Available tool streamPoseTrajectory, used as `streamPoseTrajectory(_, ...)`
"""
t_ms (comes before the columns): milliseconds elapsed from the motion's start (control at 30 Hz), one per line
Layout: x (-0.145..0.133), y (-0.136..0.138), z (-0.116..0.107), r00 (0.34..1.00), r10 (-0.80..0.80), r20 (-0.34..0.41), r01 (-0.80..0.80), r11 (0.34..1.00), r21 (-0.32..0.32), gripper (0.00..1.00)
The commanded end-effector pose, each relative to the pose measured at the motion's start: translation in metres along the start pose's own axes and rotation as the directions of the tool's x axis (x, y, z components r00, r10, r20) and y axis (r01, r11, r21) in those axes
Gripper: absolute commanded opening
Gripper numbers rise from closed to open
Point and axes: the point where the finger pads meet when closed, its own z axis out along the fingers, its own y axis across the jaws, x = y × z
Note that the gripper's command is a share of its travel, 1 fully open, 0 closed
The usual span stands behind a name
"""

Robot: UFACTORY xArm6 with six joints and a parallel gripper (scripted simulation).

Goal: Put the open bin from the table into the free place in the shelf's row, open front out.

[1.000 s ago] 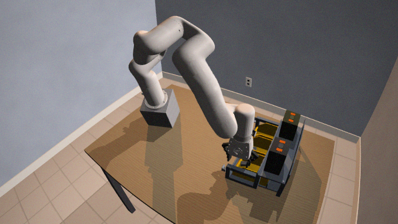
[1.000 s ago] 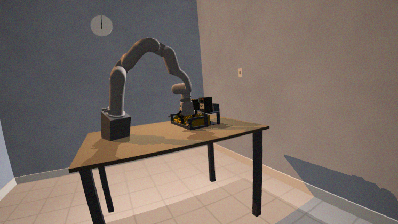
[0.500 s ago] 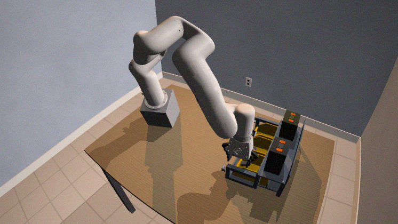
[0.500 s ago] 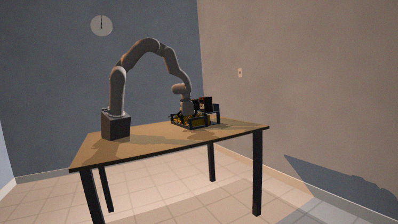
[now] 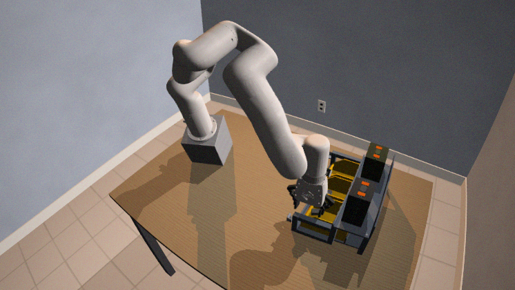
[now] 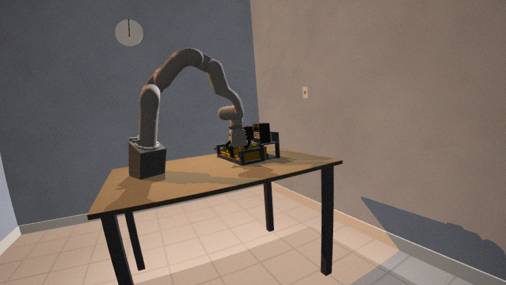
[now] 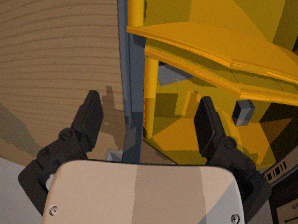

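Claw (image 5: 309, 208) (image 7: 149, 105) straddled shelf's front rail (image 5: 313, 220) (image 6: 230, 158) (image 7: 134, 85), fingers wide apart, gripping nothing; likely just released yellow bin (image 5: 326, 213) (image 7: 172, 107), needing lift clear.

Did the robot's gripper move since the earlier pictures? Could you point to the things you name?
No, not that I can see: in the top view the open black-fingered gripper (image 5: 311, 206) (image 7: 149, 105) is in the same spot beside the tall black box with orange marks (image 5: 356, 208).
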Motion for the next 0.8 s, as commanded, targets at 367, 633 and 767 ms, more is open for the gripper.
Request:
streamPoseTrajectory(367,0.000,0.002,-0.001,1.000,0.000,0.000,0.000,1.000,-0.004,1.00)
streamPoseTrajectory(633,0.000,0.002,-0.001,1.000,0.000,0.000,0.000,1.000,-0.004,1.00)
streamPoseTrajectory(767,0.000,0.002,-0.025,1.000,0.000,0.000,0.000,1.000,-0.004,1.00)
